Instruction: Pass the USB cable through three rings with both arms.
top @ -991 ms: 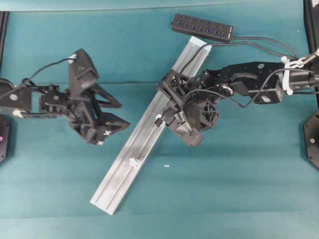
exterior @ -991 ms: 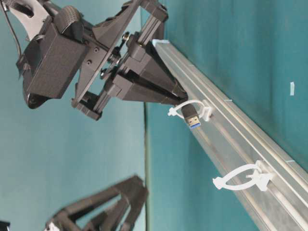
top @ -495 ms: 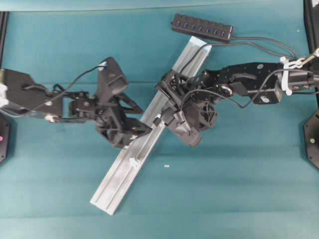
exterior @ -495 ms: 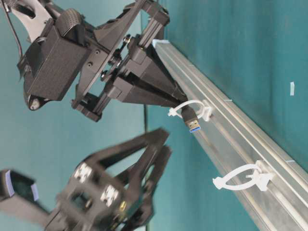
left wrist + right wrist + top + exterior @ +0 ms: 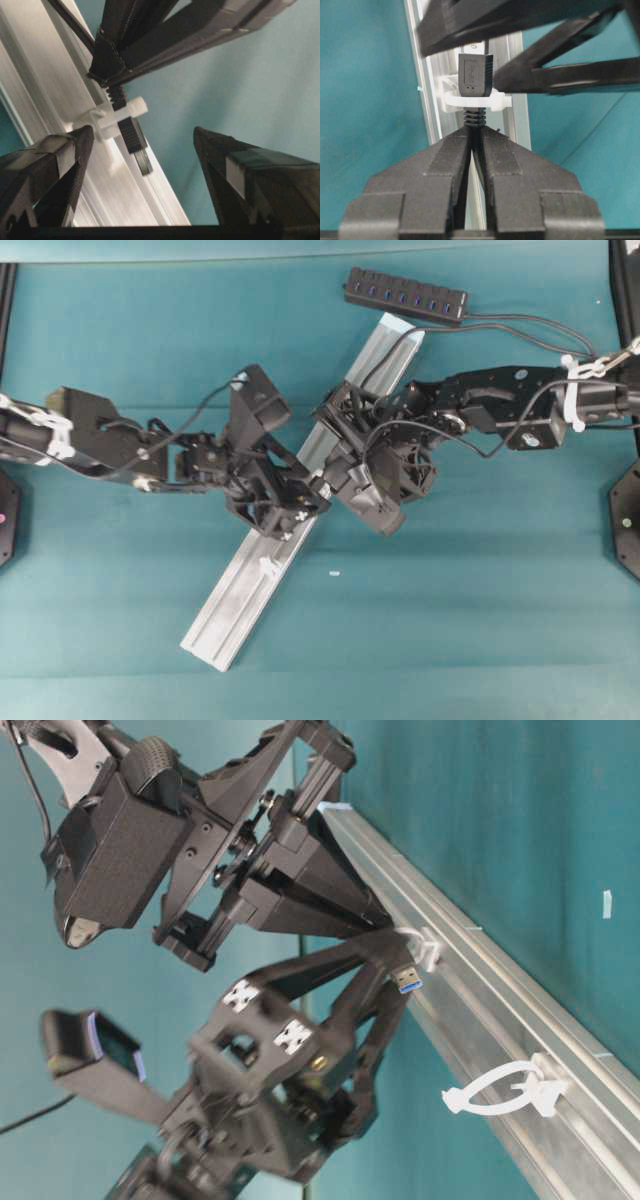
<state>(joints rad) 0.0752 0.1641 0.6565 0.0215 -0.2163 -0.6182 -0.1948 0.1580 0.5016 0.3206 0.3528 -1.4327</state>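
Left wrist view: plug [image 5: 134,141] pokes through a ring [image 5: 116,116], lengthwise between the wide-open, empty left fingers [image 5: 60,165]; right fingers [image 5: 472,165] pinch the cable behind.

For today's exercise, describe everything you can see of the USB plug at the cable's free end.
The USB plug has a black moulded body, a ribbed strain relief and a metal tip with a blue insert. It pokes through a translucent-white ring on the silver rail. The right gripper is shut on the cable behind it; the left gripper stands open around it, not touching.
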